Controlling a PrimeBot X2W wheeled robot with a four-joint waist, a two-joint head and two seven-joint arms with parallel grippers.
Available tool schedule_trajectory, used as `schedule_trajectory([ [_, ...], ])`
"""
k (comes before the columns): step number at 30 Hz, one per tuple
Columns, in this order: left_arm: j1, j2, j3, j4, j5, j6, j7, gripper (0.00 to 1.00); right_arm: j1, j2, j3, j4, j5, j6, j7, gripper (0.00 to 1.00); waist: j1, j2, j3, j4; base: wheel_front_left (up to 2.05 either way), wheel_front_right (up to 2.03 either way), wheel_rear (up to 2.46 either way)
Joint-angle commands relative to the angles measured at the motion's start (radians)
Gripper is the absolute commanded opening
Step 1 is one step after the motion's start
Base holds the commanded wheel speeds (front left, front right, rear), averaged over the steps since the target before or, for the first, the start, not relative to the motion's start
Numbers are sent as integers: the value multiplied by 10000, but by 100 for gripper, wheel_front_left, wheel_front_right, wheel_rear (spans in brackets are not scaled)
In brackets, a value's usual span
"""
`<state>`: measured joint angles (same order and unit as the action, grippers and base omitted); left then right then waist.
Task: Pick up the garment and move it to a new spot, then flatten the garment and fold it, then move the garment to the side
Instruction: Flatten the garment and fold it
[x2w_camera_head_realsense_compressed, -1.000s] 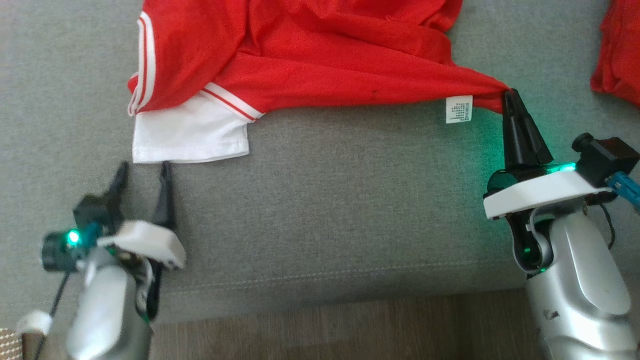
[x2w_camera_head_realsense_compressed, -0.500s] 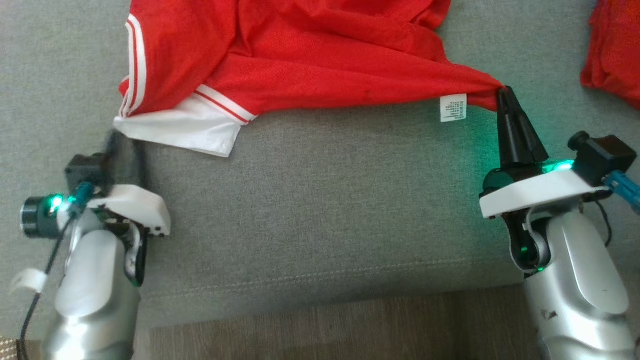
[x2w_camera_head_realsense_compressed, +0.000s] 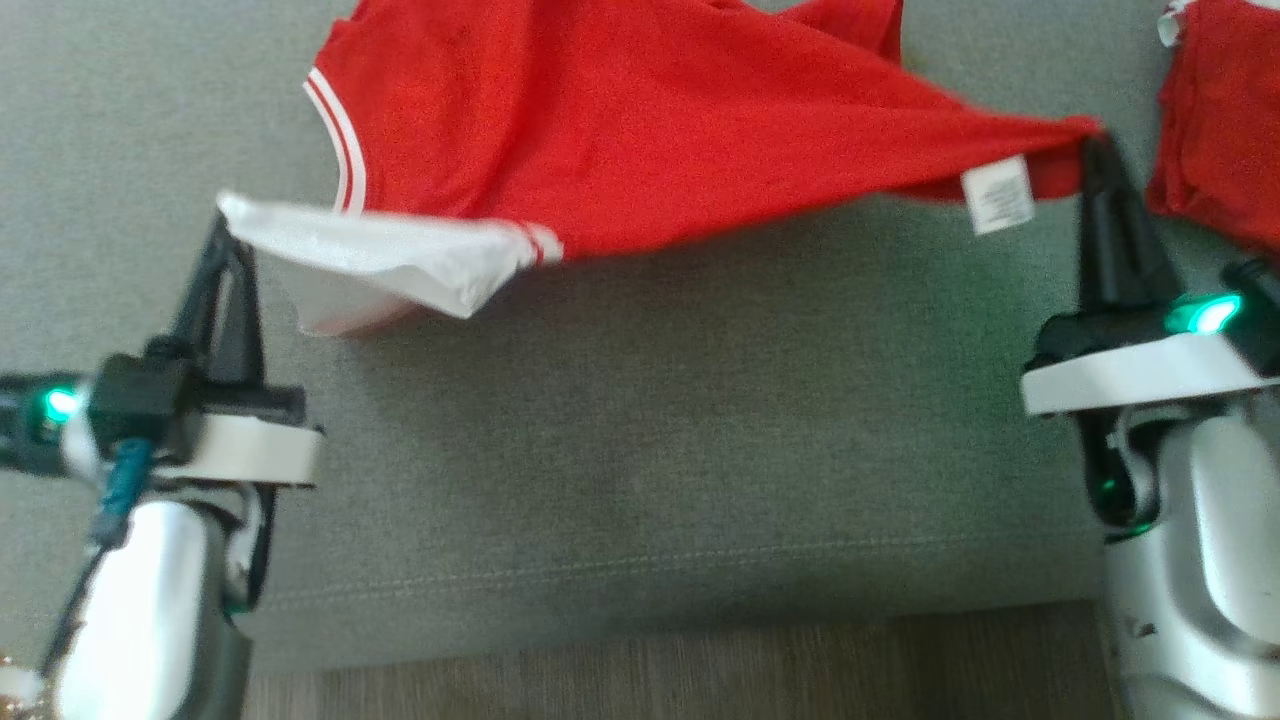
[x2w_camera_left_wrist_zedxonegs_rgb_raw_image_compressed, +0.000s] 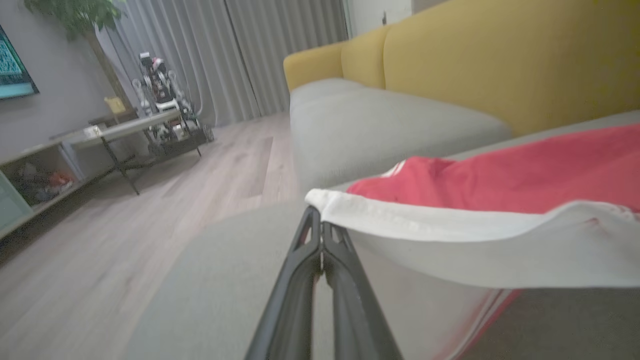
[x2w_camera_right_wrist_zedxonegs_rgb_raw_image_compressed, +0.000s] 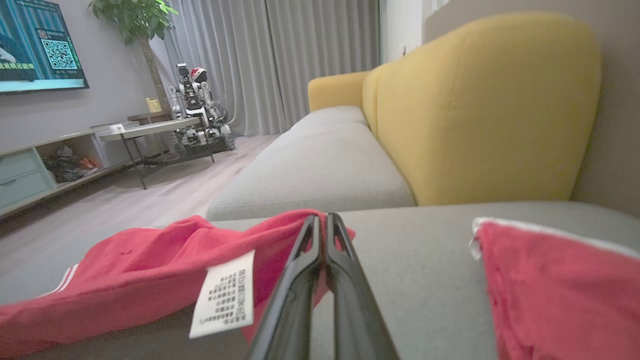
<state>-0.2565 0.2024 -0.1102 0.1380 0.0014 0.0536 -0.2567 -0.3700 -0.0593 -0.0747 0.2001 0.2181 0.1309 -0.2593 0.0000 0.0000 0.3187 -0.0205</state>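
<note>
Hanging taut, garment (x2w_camera_head_realsense_compressed: 620, 130), ends pinched by left tool (x2w_camera_head_realsense_compressed: 222, 225), right tool (x2w_camera_head_realsense_compressed: 1095, 152)

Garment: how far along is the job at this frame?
Done: both grips are made, left hand shut on the white edge of the garment, right hand shut on its red corner beside the label. In hand: its near edge is raised, stretched between them over the grey cushion. Left: laying it flat, folding, moving it aside.
</note>
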Motion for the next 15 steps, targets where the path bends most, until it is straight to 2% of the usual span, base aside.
schedule_trajectory([
  [1, -257, 506, 455, -1070, -84, -93, -51, 0, -214, 91, -57, -768, -694, -2, -25, 0, 0, 0, -168, 89, 0, 0, 0],
  [3, -308, 594, 469, -1423, -119, -181, -51, 0, -291, 83, -144, -976, -1065, -2, -25, 0, 0, 0, -227, 100, 0, 0, 0],
  [7, -900, 1002, 490, -2357, -309, -670, -33, 0, -781, -318, -356, -1765, -2144, -2, 152, 0, 0, 0, -482, 126, 0, 0, 0],
  [15, -4360, 2018, 477, -3462, -506, -1442, 1240, 0, -2918, -1699, 74, -3168, -2811, -2, 1640, 0, 0, 0, -612, 36, 0, 0, 0],
])
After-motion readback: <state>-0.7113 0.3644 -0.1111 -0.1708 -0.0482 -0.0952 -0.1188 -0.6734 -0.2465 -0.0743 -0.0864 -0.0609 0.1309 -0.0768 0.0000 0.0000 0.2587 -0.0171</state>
